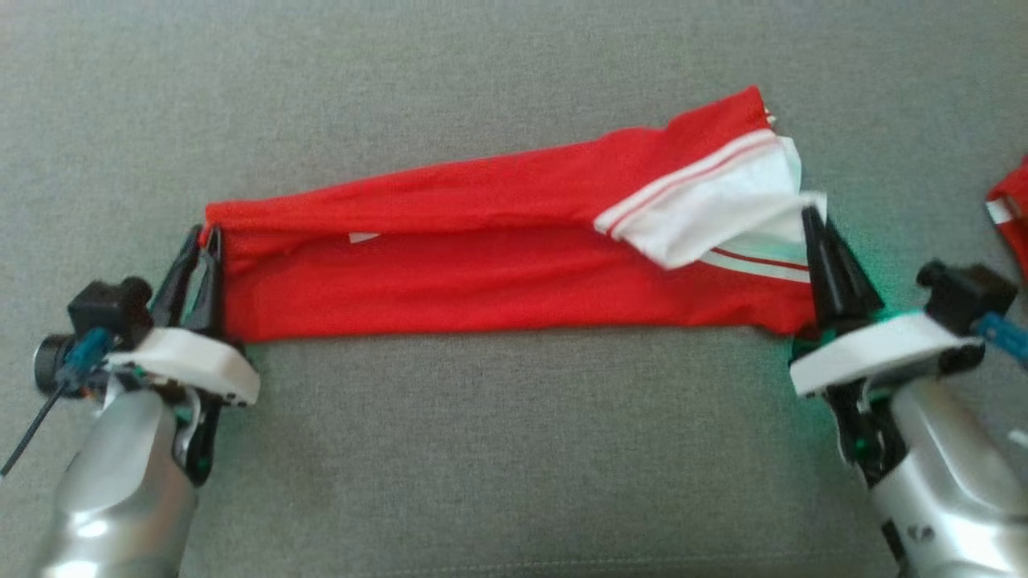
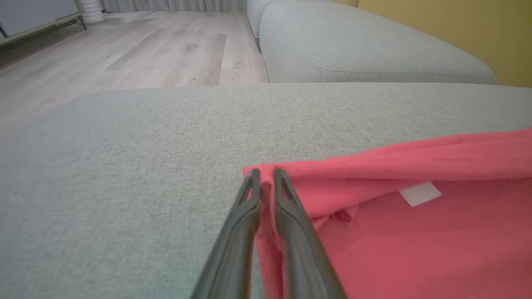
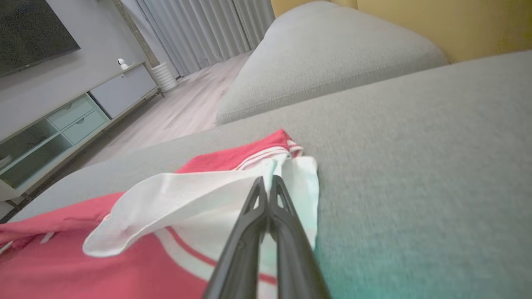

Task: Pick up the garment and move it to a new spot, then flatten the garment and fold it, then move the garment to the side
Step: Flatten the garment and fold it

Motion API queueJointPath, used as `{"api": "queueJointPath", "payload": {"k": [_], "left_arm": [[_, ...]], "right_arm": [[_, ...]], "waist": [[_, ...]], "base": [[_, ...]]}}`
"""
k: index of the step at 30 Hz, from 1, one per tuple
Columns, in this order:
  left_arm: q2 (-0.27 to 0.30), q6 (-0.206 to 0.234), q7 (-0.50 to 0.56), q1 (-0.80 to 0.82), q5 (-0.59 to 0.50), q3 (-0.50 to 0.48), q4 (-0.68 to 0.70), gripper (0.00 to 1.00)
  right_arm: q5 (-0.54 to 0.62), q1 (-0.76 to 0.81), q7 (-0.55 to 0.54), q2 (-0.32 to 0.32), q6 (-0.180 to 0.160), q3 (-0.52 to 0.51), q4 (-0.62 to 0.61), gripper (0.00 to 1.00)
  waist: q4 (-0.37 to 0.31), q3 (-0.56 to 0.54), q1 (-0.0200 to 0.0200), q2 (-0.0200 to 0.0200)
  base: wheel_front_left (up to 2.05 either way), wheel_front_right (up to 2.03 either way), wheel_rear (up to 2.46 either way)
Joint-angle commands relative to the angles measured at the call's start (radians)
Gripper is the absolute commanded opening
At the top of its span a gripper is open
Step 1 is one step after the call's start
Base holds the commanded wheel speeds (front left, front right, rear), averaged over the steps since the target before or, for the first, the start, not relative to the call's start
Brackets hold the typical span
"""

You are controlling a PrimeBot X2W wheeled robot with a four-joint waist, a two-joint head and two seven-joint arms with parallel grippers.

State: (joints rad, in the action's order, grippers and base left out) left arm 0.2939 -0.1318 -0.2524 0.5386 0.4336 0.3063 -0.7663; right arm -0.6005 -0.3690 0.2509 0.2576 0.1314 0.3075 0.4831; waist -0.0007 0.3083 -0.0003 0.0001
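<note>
Two grips, both clamped: your L gripper (image 1: 205,241) jaws pinch the garment (image 1: 482,281) at its left end, and your R gripper (image 1: 813,215) jaws are closed tight on the white-striped right end. The cloth lies stretched betw. them across the couch (image 1: 514,449), prob. held taut to flatten it w/o wrinkles. The top layer's folded over and skewed near R. You've plenty of bare cushion fwd and toward you. Another red item (image 1: 1013,210) sits at the R edge, so watch that side.

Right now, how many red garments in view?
2. One garment stretches between the left gripper and right gripper, both shut on it. A second red piece sits cut off at the head view's right edge; others may be hidden.
</note>
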Motion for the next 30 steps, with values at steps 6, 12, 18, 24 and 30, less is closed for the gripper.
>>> {"api": "queueJointPath", "payload": {"k": [6, 12, 18, 24, 30], "left_arm": [[-0.002, 0.062, -0.009, -0.063, -0.087, -0.147, 0.080, 1.00], [-0.064, 0.117, -0.009, -0.214, -0.212, -0.212, 0.221, 1.00], [-0.162, 0.117, -0.009, -0.352, -0.244, -0.305, 0.328, 1.00], [-0.220, 0.092, -0.009, -0.454, -0.264, -0.361, 0.401, 1.00], [-0.242, 0.065, -0.009, -0.516, -0.277, -0.356, 0.445, 1.00]], "right_arm": [[0.033, 0.005, 0.011, -0.036, -0.001, -0.063, -0.006, 1.00], [0.210, 0.046, 0.011, -0.105, -0.001, -0.209, -0.036, 1.00], [0.359, 0.118, 0.011, -0.170, -0.001, -0.276, -0.048, 1.00], [0.399, 0.173, 0.011, -0.197, -0.001, -0.287, -0.035, 1.00], [0.401, 0.197, 0.011, -0.205, -0.001, -0.286, -0.009, 1.00]], "waist": [[-0.003, -0.041, 0.0003, -0.0001], [0.010, -0.096, 0.0003, -0.0001], [0.032, -0.156, 0.0003, -0.0001], [0.041, -0.205, 0.0003, -0.0001], [0.052, -0.222, 0.0003, -0.0001]], "base": [[0.00, 0.00, 0.00], [0.00, 0.00, 0.00], [0.00, 0.00, 0.00], [0.00, 0.00, 0.00], [0.00, 0.00, 0.00]]}}
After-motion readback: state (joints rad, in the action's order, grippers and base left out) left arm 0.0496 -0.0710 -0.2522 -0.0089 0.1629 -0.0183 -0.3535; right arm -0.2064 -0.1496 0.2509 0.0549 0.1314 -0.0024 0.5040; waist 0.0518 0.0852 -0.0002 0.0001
